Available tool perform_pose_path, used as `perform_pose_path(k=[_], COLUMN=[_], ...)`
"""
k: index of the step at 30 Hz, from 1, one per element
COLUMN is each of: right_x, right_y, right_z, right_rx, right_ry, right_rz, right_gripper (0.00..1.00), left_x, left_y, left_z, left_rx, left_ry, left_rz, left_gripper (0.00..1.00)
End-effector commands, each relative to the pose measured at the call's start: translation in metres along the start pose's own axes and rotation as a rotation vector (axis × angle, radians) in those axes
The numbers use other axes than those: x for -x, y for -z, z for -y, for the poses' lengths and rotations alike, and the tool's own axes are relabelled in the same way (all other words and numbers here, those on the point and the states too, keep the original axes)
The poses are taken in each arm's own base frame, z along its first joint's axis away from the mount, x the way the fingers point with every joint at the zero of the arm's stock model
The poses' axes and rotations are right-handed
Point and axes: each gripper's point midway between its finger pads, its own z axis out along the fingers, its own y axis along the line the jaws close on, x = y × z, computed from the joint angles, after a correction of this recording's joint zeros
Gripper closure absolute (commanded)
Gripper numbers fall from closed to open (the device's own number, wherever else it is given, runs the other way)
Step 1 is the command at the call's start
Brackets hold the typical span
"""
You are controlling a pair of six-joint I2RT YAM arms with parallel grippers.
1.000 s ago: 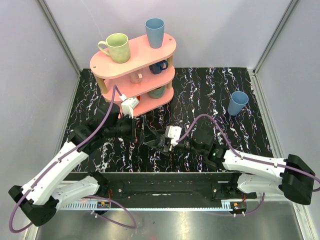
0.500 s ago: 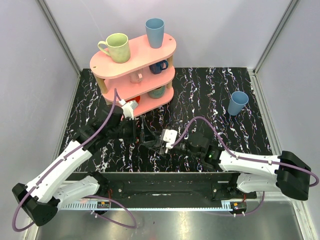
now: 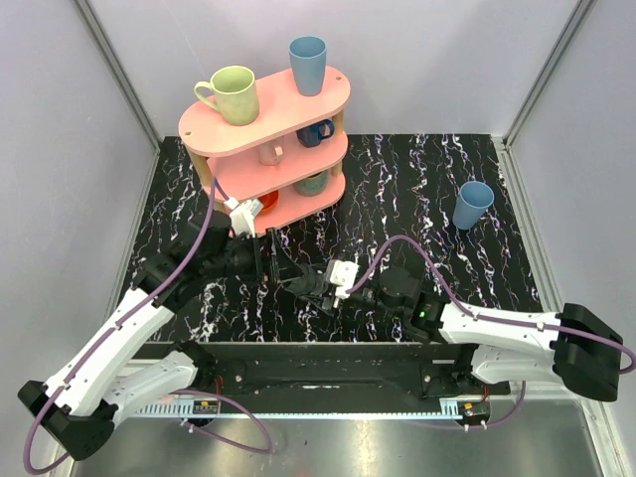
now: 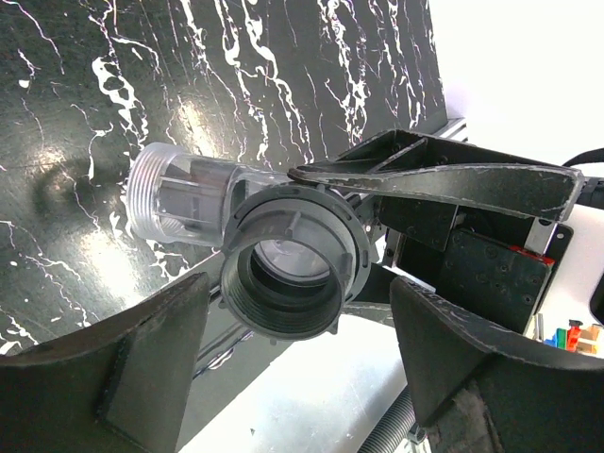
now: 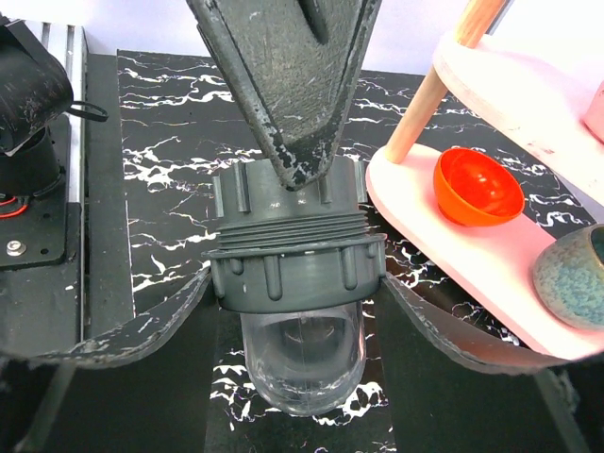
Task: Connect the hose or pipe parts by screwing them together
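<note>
The fitting (image 5: 293, 269) sits between left pincer (image 4: 302, 311) and right pincer (image 5: 294, 293), before the shelf (image 3: 298, 109).

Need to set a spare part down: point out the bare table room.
Bare table between pink shelf and blue cup at right, also in front of that cup. Crowded centre front: left fingers and right fingers flank the fitting.

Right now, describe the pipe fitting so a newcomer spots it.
Find the pink shelf; in front of it, above the marbled table, the right gripper holds the fitting. It is a clear tube wearing a grey ribbed collar, unlike the cups.
</note>
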Motion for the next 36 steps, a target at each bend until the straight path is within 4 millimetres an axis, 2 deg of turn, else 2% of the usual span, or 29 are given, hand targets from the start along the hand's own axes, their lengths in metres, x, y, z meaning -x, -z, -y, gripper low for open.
perform_pose_path(k=[1,5,8,12,15,16,18,19,20,22,23,24,30,34,36], right_x=[0.035,0.036,0.039,0.048,0.056,0.06,0.068,0.069,0.072,0.075,0.077,0.08,0.096,0.103,0.1], right_y=[0.003,0.004,0.003,0.005,0.007,0.008,0.01,0.01,0.01,0.011,0.012,0.014,0.029,0.034,0.032], right_z=[0.011,0.011,0.008,0.004,0.004,0.004,0.004,0.004,-0.001,-0.008,-0.015,-0.019,-0.044,-0.059,-0.063], right_rx=[-0.054,-0.055,-0.04,-0.013,-0.008,-0.008,-0.004,0.0,0.031,0.077,0.119,0.14,0.304,0.406,0.429], right_ry=[0.001,-0.007,-0.021,-0.046,-0.062,-0.07,-0.102,-0.113,-0.129,-0.147,-0.159,-0.173,-0.209,-0.231,-0.246], right_rz=[0.116,0.124,0.133,0.157,0.171,0.181,0.192,0.188,0.183,0.152,0.151,0.142,0.134,0.117,0.103], right_gripper=[1.0,1.0,1.0,1.0,1.0,1.0,1.0,1.0,1.0,1.0,1.0,1.0,1.0,1.0,1.0], left_x=[0.004,-0.001,-0.007,-0.017,-0.021,-0.022,-0.022,-0.027,-0.022,-0.026,-0.024,-0.024,-0.025,-0.032,-0.033], left_y=[0.007,0.002,-0.001,-0.002,-0.001,-0.001,0.003,0.001,0.01,0.012,0.022,0.022,0.039,0.044,0.044], left_z=[0.011,0.005,0.009,0.017,0.023,0.025,0.037,0.035,0.049,0.05,0.06,0.057,0.058,0.061,0.061], left_rx=[-0.043,-0.046,-0.097,-0.188,-0.25,-0.269,-0.364,-0.391,-0.47,-0.526,-0.579,-0.583,-0.614,-0.651,-0.659], left_ry=[-0.005,-0.011,-0.043,-0.1,-0.149,-0.168,-0.235,-0.252,-0.316,-0.377,-0.446,-0.501,-0.817,-0.952,-1.001], left_rz=[0.012,0.002,-0.017,-0.061,-0.07,-0.066,-0.036,-0.032,0.025,0.062,0.12,0.149,0.29,0.284,0.284], left_gripper=[0.2,0.22,0.28,0.29,0.46,0.63,0.74,0.84,0.88,0.93,0.96,0.99,1.0,0.99,0.96])
